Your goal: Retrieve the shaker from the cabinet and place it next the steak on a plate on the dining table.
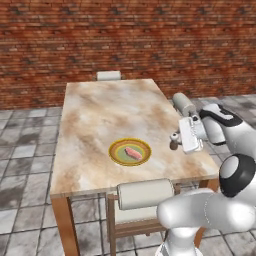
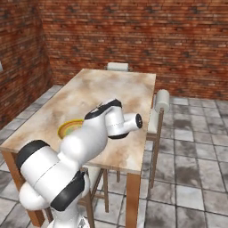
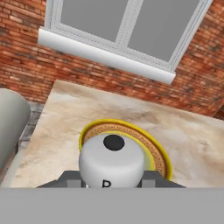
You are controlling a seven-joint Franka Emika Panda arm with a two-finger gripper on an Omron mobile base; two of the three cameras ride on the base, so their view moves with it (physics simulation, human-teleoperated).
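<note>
My gripper (image 1: pixel 178 140) is shut on the shaker (image 1: pixel 174 141), a small dark cylinder with a pale cap, held roughly upright just above the right side of the dining table (image 1: pixel 100 110). The plate (image 1: pixel 116 150), olive centre and yellow rim, lies to its left near the front edge, with the pinkish steak (image 1: pixel 133 152) on it. In the hand view the shaker's whitish cap (image 3: pixel 111 162) sits between the dark fingers (image 3: pixel 71 177) of the gripper (image 3: pixel 111 178) and hides the steak; the plate's rim (image 3: pixel 154 148) curves behind it. From the right base, my arm covers the hand and part of the plate (image 2: pixel 68 128).
A chair (image 1: pixel 145 195) is tucked in at the table's front edge, another chair (image 1: pixel 183 104) stands at its right side, and a third chair (image 1: pixel 108 75) at the far end. A brick wall runs behind, with a window (image 3: pixel 127 26) on the left wall. Grey tiled floor surrounds the table.
</note>
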